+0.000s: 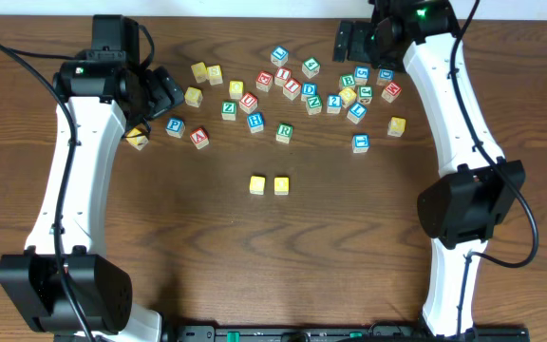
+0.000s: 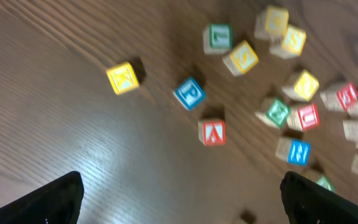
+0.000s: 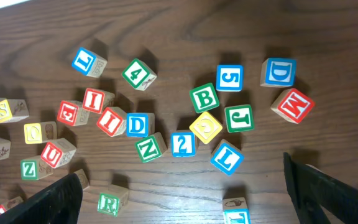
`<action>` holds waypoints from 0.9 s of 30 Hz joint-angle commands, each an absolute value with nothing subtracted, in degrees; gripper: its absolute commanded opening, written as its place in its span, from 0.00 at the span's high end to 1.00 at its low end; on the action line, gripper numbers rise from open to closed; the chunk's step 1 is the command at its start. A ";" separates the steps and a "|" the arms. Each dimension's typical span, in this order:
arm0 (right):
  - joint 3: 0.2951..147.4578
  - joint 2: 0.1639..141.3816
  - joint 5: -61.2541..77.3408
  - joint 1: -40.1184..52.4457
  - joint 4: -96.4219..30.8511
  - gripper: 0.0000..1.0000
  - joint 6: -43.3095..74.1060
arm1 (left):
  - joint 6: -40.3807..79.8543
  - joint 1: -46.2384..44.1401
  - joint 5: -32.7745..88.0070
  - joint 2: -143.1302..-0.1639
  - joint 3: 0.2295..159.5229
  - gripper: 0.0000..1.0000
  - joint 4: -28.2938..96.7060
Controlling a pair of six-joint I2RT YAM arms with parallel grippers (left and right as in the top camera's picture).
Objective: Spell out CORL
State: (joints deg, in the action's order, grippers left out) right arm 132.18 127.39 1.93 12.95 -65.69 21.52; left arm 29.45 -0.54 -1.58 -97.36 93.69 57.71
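Two yellow-topped cubes (image 1: pixel 257 184) (image 1: pixel 281 184) sit side by side in the middle of the table, apart from the pile. The white cube with a green R (image 1: pixel 284 132) (image 3: pixel 108 203) lies at the near edge of the scatter. A white cube with a blue L (image 1: pixel 355 113) (image 3: pixel 227 157) lies tilted among the cluster on the right. My left gripper (image 1: pixel 164 88) (image 2: pixel 182 205) hovers open over bare wood at the left of the scatter. My right gripper (image 1: pixel 349 40) (image 3: pixel 185 199) hangs open above the right cluster, holding nothing.
Many other letter and number cubes spread along the far half of the table, among them a second blue L (image 3: pixel 84 61), a green B (image 3: pixel 204 98), a red M (image 3: pixel 293 104), a yellow K (image 2: pixel 123 78) and a blue P (image 2: pixel 189 93).
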 commanded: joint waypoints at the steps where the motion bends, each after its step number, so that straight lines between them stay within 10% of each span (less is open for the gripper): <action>1: 131.87 129.54 2.11 13.61 -65.49 0.01 23.70 | 30.79 0.32 -6.31 -98.17 93.21 0.00 57.34; 27: 131.87 137.08 6.00 19.92 -59.02 0.21 36.62 | 33.56 5.65 -4.93 -98.17 93.10 0.01 65.65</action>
State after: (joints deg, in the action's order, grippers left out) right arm 131.94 136.51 5.02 17.80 -60.18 34.48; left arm 33.06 5.67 -4.84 -97.41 93.67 65.39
